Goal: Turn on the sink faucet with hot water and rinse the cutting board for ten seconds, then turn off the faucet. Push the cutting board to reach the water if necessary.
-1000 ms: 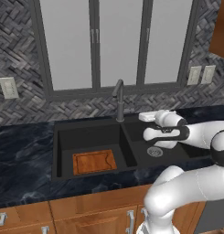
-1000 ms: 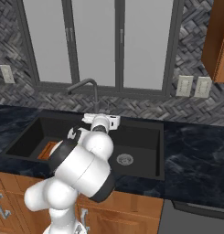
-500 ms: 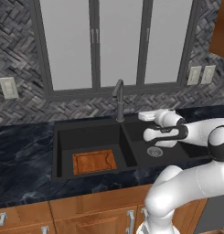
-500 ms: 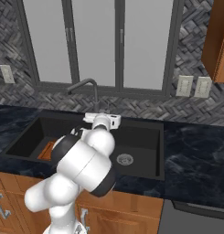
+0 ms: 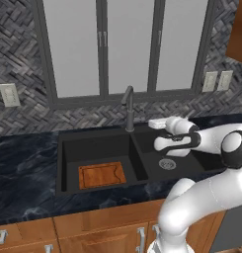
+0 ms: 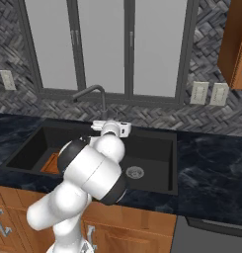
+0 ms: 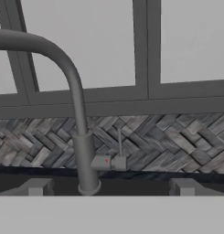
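The dark grey sink faucet stands behind the divider of the black sink. In the hand view its post rises left of centre, and its small side lever points up. My gripper hovers over the right basin, faces the faucet's base and is open with nothing between its fingers. The reddish-brown cutting board lies flat on the floor of the left basin. The water is out of view.
A round metal drain sits in the right basin. Dark marble counter surrounds the sink. A herringbone tile wall and windows stand close behind the faucet. Wall outlets are at the right.
My hand has crept slightly left, toward the faucet. The gripper stays open and the cutting board has not moved.
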Controlling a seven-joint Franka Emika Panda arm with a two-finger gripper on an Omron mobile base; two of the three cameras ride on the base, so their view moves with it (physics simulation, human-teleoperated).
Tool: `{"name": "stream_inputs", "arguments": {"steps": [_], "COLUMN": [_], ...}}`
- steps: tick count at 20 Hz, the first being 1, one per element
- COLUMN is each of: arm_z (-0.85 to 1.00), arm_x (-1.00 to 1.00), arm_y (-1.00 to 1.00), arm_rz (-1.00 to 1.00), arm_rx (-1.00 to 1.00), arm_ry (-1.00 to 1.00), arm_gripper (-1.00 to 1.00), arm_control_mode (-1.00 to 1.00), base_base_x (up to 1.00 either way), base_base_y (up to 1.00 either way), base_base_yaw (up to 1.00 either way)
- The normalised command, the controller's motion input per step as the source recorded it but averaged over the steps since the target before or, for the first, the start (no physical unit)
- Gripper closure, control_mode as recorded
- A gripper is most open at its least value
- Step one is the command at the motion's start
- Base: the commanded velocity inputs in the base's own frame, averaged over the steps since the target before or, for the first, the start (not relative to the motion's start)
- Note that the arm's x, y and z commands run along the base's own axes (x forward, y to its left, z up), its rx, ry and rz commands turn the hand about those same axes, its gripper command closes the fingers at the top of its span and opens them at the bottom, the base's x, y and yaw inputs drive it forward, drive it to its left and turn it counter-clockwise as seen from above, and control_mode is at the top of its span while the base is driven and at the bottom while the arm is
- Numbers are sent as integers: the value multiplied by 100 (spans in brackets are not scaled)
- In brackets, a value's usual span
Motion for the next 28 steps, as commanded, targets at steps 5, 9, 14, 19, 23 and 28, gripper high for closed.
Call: {"name": "stream_inputs", "arguments": {"steps": [5,9,14,19,23,28], "arm_z": [-10,-8,-8,-11,-14,-11], "arm_x": [12,14,18,19,12,6], "arm_y": [0,0,0,0,0,0], "arm_rz": [0,0,0,0,0,0], "arm_rx": [0,0,0,0,0,0], "arm_ry": [0,0,0,0,0,-1], "arm_gripper": [-100,-100,-100,-100,-100,-100], "arm_control_mode": [-100,-100,-100,-100,-100,-100], "base_base_x": [0,0,0,0,0,0], "base_base_y": [0,0,0,0,0,0], "base_base_yaw": [0,0,0,0,0,0]}}
